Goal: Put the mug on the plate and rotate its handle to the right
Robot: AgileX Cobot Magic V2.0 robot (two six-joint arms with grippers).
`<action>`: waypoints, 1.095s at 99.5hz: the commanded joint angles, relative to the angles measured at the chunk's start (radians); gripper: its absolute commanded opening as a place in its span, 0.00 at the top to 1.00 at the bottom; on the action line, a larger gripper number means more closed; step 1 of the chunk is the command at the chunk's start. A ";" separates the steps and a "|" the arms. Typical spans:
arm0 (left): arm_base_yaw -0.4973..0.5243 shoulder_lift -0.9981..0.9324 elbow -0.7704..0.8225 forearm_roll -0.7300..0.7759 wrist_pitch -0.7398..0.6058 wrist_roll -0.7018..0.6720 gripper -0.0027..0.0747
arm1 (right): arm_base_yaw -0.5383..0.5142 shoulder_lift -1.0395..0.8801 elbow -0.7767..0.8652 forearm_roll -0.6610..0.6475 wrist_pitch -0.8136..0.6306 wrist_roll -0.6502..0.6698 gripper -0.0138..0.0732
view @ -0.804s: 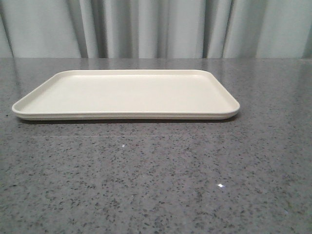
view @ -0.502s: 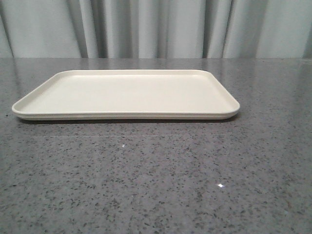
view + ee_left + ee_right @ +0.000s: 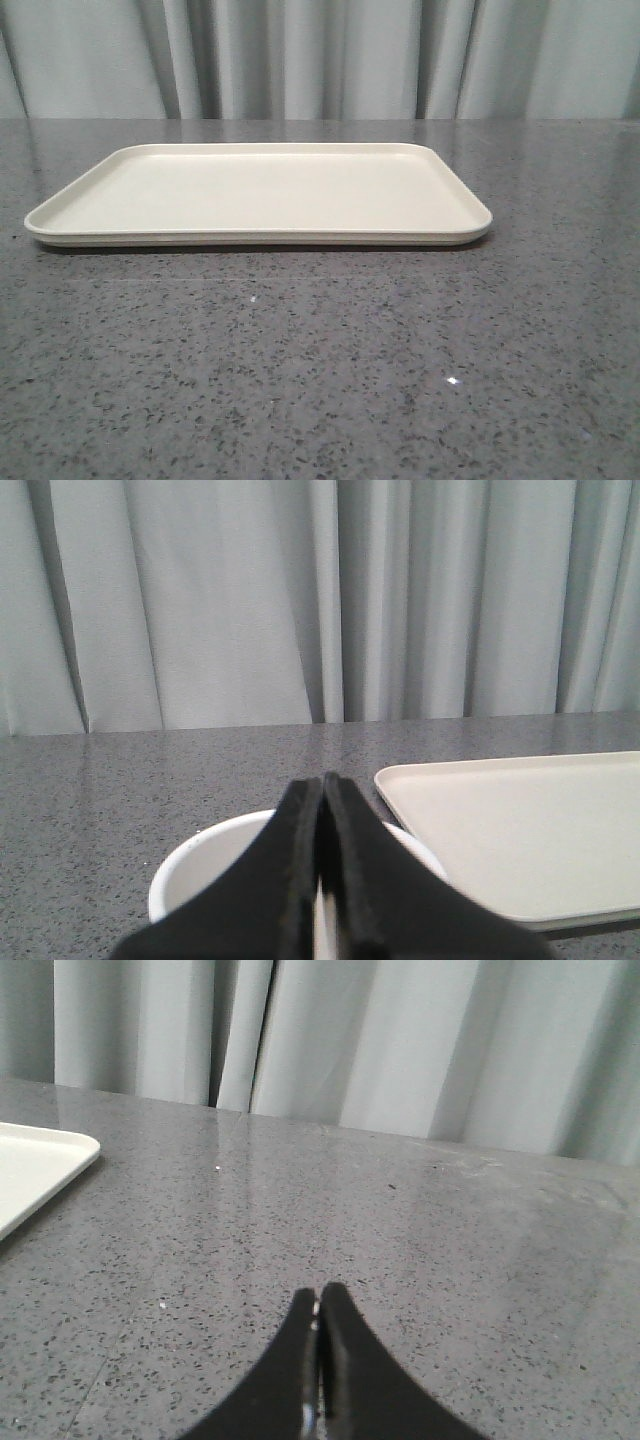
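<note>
Item: large flat cream-white rectangular plate [image 3: 258, 190] with rounded corners and low raised rim, lying bare on the speckled grey stone worktop [image 3: 320, 370] before pale grey curtains [image 3: 320, 60].

Item: white cylindrical mug [image 3: 200, 865], sitting on the worktop just beside the plate's short edge, off the plate; only its open rim is showing in the left wrist view, and the handle and printed face are hidden behind the claw.

Item: left claw [image 3: 322, 790], black fingers pressed together, hanging low directly over the mug's mouth and pointing level toward the curtains.

Item: right claw [image 3: 320, 1305], fingers pressed together and pinching nothing, hovering low over bare worktop beyond the plate's opposite end.

Risk, judged: with its fingers together, the left claw descending would be striking the rim or sliding inside, tipping or shoving the mug against the plate's edge. The unseen handle is leaving the grasp direction uncertain, so a misjudged pinch could be setting the mug down with the handle facing wrongly.
</note>
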 commanded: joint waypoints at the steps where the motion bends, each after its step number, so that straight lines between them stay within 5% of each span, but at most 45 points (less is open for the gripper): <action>1: 0.000 -0.028 0.008 -0.004 -0.079 -0.004 0.99 | 0.000 -0.019 0.000 -0.009 -0.082 -0.001 0.97; 109: 0.000 -0.028 0.008 -0.002 -0.102 -0.004 0.99 | 0.000 -0.019 0.000 -0.009 -0.088 -0.001 0.97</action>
